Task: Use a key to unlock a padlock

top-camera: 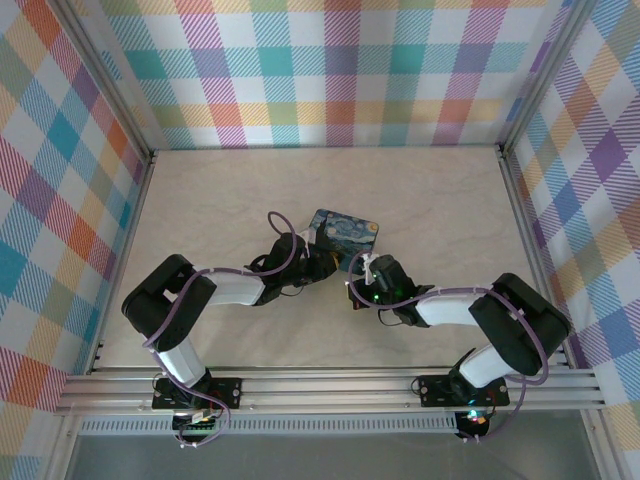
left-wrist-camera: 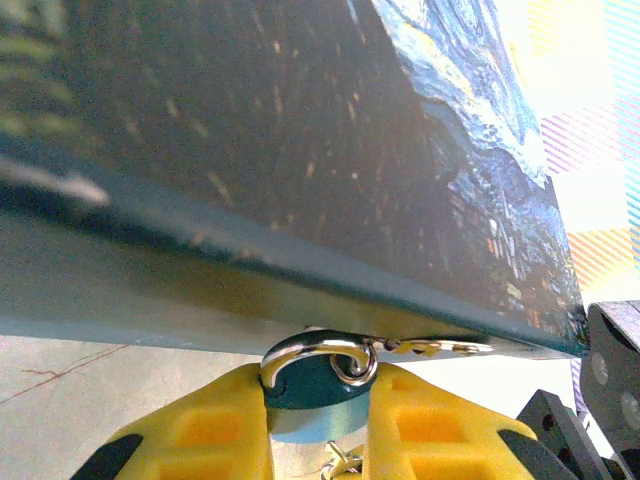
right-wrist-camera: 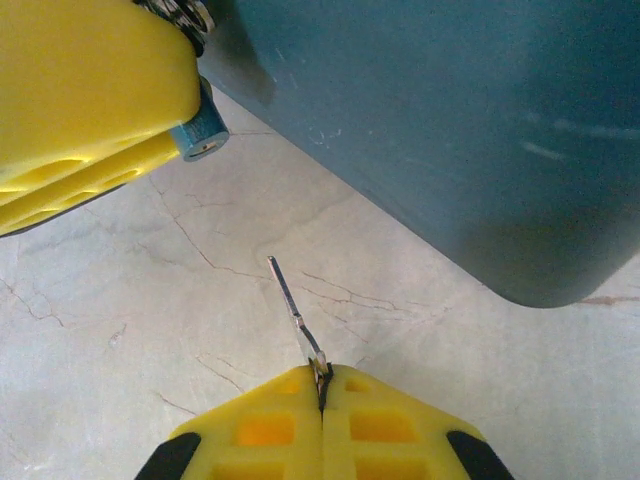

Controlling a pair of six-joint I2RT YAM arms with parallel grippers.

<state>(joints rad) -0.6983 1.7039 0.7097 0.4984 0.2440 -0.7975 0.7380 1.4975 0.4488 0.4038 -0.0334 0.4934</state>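
Since the left gripper (left-wrist-camera: 318,425) clamps the padlock (right-wrist-camera: 203,136) by the tin (right-wrist-camera: 450,130) and the right gripper (right-wrist-camera: 322,378) is pinched on the key (right-wrist-camera: 293,310), blade short of the keyhole, line blade with slot, push straight, then twist gently so the thin key won't bend.

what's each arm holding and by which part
Left gripper: the padlock, by its blue body. Right gripper: the key, by its head end.
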